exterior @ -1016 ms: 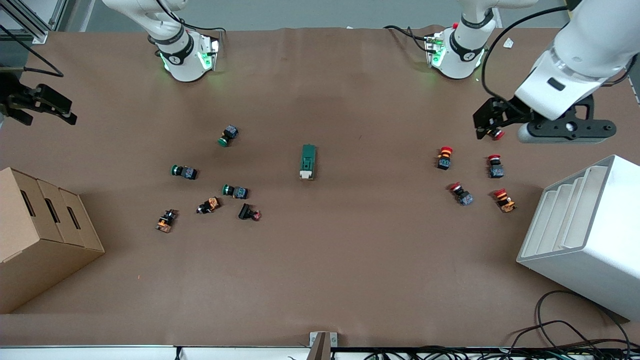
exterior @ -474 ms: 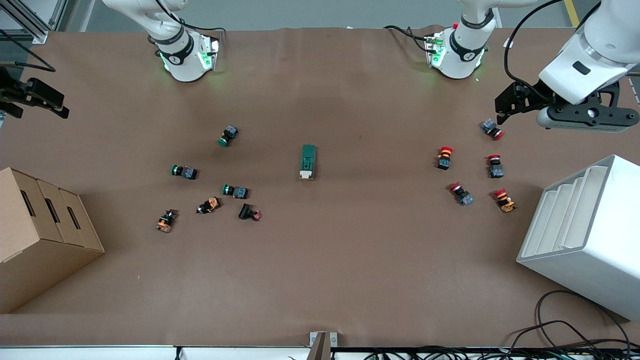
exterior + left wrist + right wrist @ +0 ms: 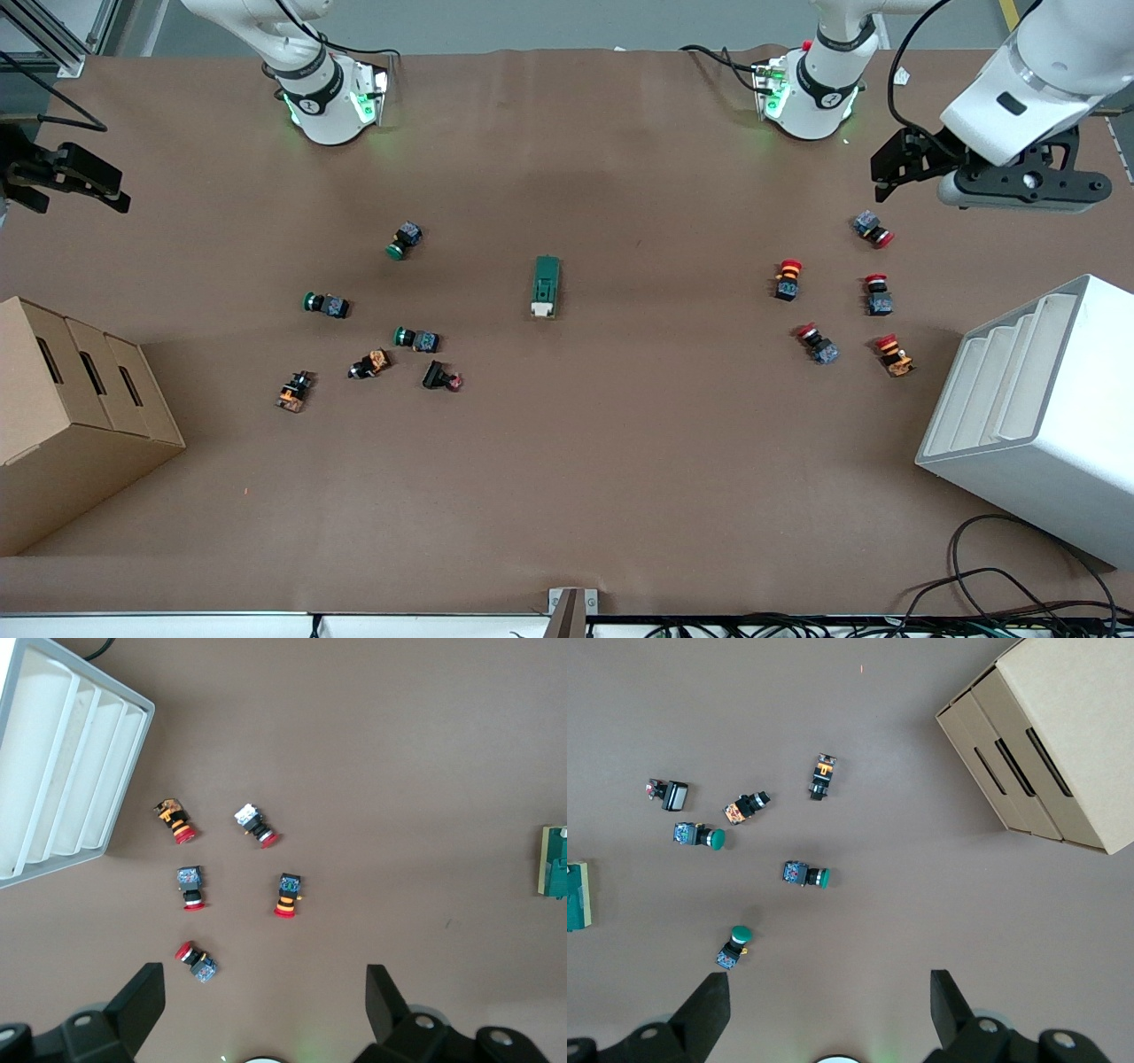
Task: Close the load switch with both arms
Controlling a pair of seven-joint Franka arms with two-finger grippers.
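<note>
The load switch (image 3: 546, 286), a dark green oblong block with a cream-white end, lies flat at the middle of the table. It shows at the edge of the left wrist view (image 3: 556, 862) and of the right wrist view (image 3: 576, 895). My left gripper (image 3: 890, 164) hangs open and empty above the table near the left arm's end, over bare table beside a red-capped push-button (image 3: 873, 229); its jaws (image 3: 266, 988) stand wide apart. My right gripper (image 3: 93, 184) hangs open and empty at the right arm's end, its jaws (image 3: 830, 992) wide apart. Both are far from the switch.
Several red-capped push-buttons (image 3: 788, 279) lie toward the left arm's end, and green-capped ones (image 3: 404, 239) and orange-bodied ones (image 3: 369, 363) toward the right arm's end. A cardboard box (image 3: 71, 416) stands at the right arm's end, a white slotted rack (image 3: 1036, 399) at the left arm's end.
My left gripper has drawn away from the red-capped button toward the left arm's end of the table. My right gripper has shifted only slightly. The switch has not moved.
</note>
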